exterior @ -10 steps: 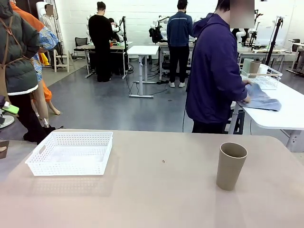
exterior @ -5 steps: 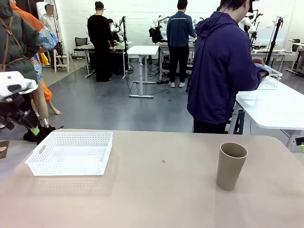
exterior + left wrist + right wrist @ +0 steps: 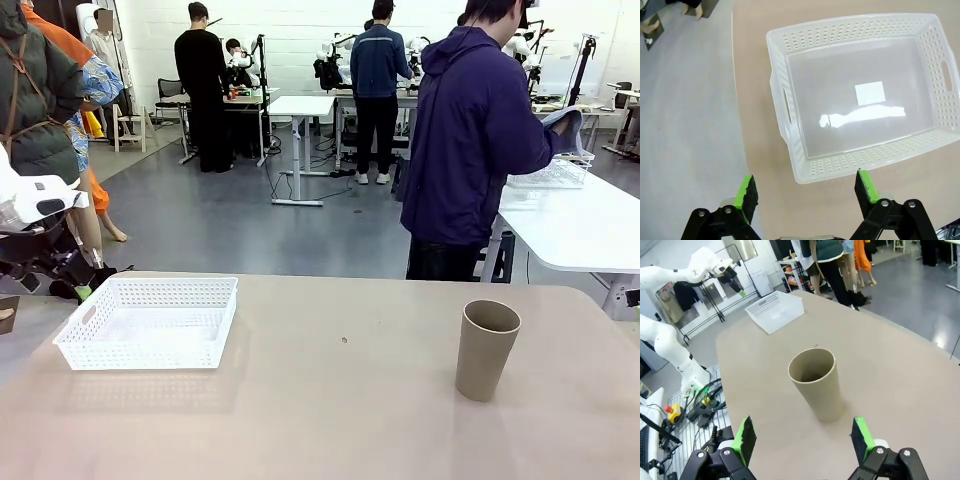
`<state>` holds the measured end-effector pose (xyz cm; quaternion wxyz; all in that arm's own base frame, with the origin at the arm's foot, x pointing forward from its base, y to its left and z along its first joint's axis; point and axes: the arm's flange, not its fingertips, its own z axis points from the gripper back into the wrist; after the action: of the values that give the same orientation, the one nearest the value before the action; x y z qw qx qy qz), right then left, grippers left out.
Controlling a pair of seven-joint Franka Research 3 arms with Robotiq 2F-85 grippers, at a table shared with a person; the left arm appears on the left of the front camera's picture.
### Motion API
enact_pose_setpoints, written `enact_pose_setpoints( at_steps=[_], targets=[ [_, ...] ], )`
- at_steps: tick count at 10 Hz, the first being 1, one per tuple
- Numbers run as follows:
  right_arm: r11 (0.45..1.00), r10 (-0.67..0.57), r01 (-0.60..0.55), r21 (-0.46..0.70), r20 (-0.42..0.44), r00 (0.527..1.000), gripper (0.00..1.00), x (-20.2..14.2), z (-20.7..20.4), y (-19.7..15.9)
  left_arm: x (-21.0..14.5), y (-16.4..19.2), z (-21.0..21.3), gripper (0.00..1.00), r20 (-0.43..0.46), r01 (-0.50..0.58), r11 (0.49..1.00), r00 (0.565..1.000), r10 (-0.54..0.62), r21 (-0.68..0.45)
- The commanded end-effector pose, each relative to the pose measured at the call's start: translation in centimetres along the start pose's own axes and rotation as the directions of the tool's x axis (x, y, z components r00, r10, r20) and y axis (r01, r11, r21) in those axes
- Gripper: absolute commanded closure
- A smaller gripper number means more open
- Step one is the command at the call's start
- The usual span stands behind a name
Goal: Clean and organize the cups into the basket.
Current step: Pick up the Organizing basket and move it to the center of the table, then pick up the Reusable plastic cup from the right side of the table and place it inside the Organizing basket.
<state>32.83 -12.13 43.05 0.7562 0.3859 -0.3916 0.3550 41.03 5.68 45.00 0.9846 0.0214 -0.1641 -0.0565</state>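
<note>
One beige-tan cup (image 3: 487,350) stands upright and empty on the right of the tan table. The white lattice basket (image 3: 130,354) sits empty at the left. My left gripper (image 3: 72,286) hangs open just off the basket's left end. In the left wrist view its green fingertips (image 3: 747,192) stand wide apart above the basket's (image 3: 781,102) near long wall. My right gripper (image 3: 803,437) is open too, a little short of the cup (image 3: 815,382), which lies between the lines of its two fingers. The basket (image 3: 771,310) lies far beyond it.
A person in a purple jacket (image 3: 470,140) stands past the far edge at a white side table (image 3: 570,225), holding up a blue cloth (image 3: 565,125) over a wire basket (image 3: 550,175). The left arm (image 3: 702,265) shows beyond the basket.
My left arm has come in from the left and dropped towards the basket's end. The person lifted the blue cloth off the side table. Cup and basket have not moved.
</note>
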Motion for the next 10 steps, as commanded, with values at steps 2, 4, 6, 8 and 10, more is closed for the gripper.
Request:
enact_pose_setpoints(
  at_steps=[2, 4, 6, 8, 10],
  targets=[
    [1.000, 0.000, 0.000, 0.000, 0.000, 1.000, 0.00, 0.0, 0.0, 0.0, 0.0, 0.0, 0.0, 0.00, 0.000, 0.000, 1.000, 1.000, 0.000, 0.000],
    [0.975, 0.219, -0.217, 0.039, -0.033, 0.975, 0.00, -0.9, -3.3, -3.0, 2.1, 0.8, -3.6, 0.00, -0.069, -0.018, 0.995, 0.998, 0.012, -0.096],
    [0.919, 0.391, -0.382, 0.094, -0.112, 0.913, 0.00, -2.0, -4.6, -6.1, 2.9, 2.1, -5.7, 0.00, -0.113, -0.033, 0.984, 0.993, 0.013, -0.177],
    [0.872, 0.465, -0.424, 0.244, -0.145, 0.873, 0.00, -2.3, -6.8, -8.5, 3.5, 2.6, -7.6, 0.00, -0.175, -0.071, 0.974, 0.984, 0.033, -0.215],
    [0.863, 0.443, -0.379, 0.333, -0.141, 0.885, 0.00, -1.8, -9.1, -11.3, 3.1, 1.5, -9.3, 0.00, -0.222, -0.081, 0.982, 0.974, 0.041, -0.172]
  ],
)
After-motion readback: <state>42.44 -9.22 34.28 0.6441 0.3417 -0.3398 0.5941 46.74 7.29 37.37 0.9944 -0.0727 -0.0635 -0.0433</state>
